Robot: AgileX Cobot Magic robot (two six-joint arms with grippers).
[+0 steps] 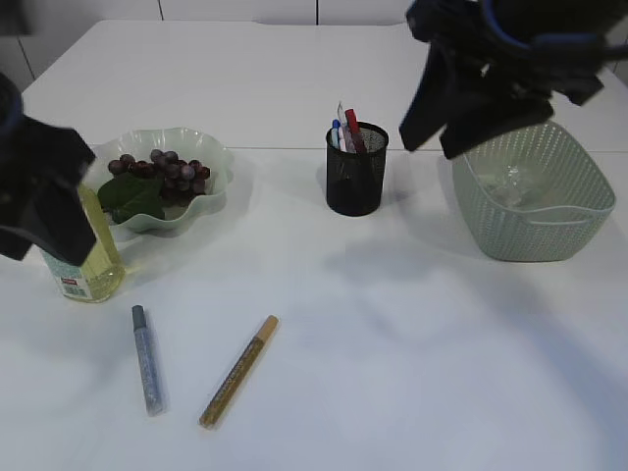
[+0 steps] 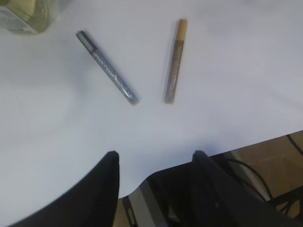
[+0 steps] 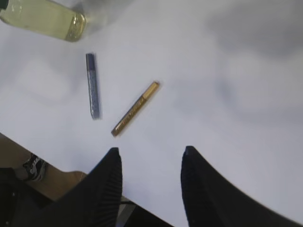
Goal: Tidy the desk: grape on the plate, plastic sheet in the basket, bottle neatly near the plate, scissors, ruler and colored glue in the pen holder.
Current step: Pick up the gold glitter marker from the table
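Dark grapes (image 1: 162, 170) lie on the wavy green plate (image 1: 218, 155). The bottle (image 1: 90, 257) of yellow liquid stands just left of the plate, partly behind my left arm (image 1: 37, 191). A crumpled plastic sheet (image 1: 510, 183) sits in the basket (image 1: 538, 231). Two colored glue pens lie near the front edge: one silver (image 1: 146, 358) (image 2: 109, 68) (image 3: 93, 86), one gold (image 1: 239, 370) (image 2: 175, 60) (image 3: 135, 108). Red, blue and pale ends stick out of the black pen holder (image 1: 355, 182); I cannot tell scissors or ruler among them. My left gripper (image 2: 155, 153) and right gripper (image 3: 151, 149) hang open and hold nothing.
My right arm (image 1: 491, 69) hovers high over the back right, above the basket. The table's front edge (image 2: 227, 151) runs just under the left gripper, with floor and cables beyond it. The bottle's base (image 3: 45, 19) shows in the right wrist view.
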